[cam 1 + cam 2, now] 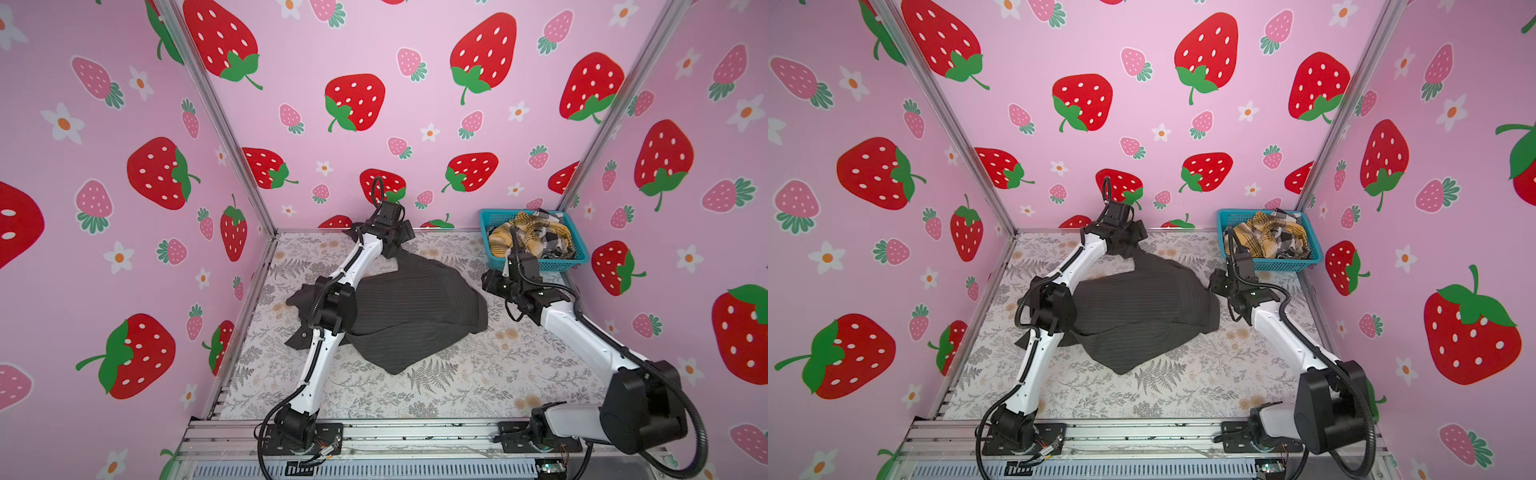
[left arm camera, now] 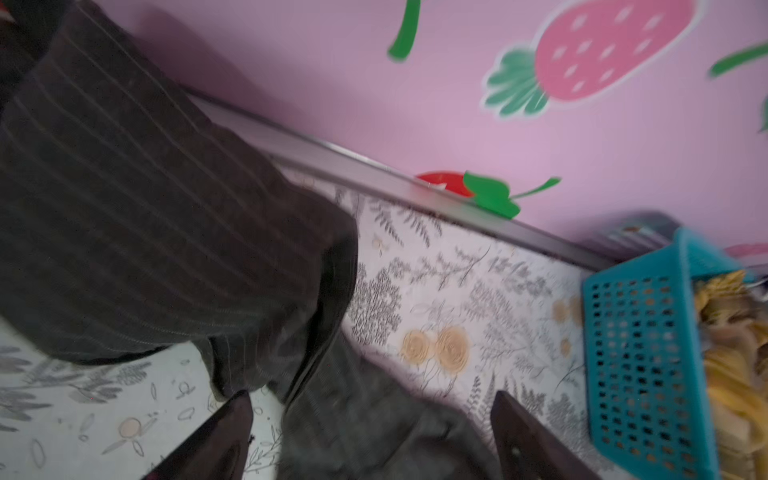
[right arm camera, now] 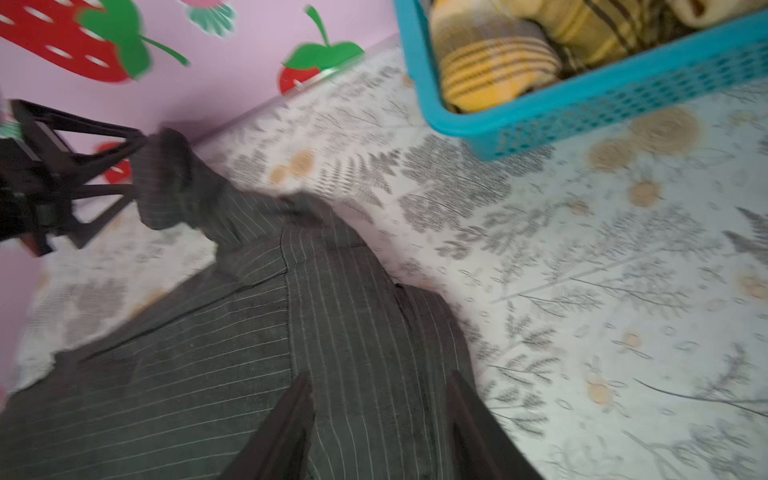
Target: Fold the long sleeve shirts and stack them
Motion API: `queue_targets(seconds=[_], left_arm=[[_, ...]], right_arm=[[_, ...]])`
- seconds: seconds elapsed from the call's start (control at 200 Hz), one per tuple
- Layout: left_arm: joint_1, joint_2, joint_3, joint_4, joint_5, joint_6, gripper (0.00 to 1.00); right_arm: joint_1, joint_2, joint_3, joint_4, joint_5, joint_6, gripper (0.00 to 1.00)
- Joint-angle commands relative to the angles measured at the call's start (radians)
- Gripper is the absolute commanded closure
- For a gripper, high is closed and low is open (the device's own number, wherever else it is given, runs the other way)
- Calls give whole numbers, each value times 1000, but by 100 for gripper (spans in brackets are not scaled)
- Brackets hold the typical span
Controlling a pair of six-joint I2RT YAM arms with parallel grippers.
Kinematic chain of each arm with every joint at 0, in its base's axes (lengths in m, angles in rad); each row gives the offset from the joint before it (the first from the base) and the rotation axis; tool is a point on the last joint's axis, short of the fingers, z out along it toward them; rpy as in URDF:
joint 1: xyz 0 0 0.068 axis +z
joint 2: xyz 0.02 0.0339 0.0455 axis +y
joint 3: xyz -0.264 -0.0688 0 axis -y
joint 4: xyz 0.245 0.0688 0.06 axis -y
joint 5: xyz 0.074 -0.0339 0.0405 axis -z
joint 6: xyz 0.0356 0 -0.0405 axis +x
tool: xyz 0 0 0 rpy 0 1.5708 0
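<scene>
- left gripper (image 2: 372, 403) is seen with its dark fingers (image 2: 224, 440) spread wide and nothing clamped. a pinstriped sleeve (image 2: 145, 228) is draped just ahead of them, near the pink strawberry-printed back wall (image 1: 415, 104).
- right gripper (image 3: 380, 380) is likewise parted and held over the shirt's right edge. no grasp is seen.
- dark charcoal pinstriped cloth shirt (image 1: 415, 307) is laid crumpled on the floral-patterned tabletop (image 1: 457, 386), between both arms.
- mustard-yellow plaid shirt (image 1: 511, 237) and black-white check shirt (image 1: 557, 241) are heaped in the teal perforated plastic basket (image 1: 557, 264) at the back right corner.

White arm links (image 1: 365, 253); black joints (image 1: 336, 307); black ribbed cables (image 1: 703, 432); dark jaws.
</scene>
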Motion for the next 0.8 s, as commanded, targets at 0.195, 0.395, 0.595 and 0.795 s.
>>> queue_targets(seconds=[0.195, 0.395, 0.595, 0.795], left_arm=[[184, -742, -690, -123, -175, 109, 10], [353, -1080, -1334, -10, 31, 42, 29], [400, -1156, -1538, 56, 122, -12, 16], [469, -941, -1483, 111, 152, -45, 30]], right_arm=[[43, -4, 17, 34, -114, -149, 24], [233, 181, 95, 86, -257, -231, 34], [433, 402, 243, 38, -208, -284, 30], [396, 553, 218, 31, -148, -149, 37]])
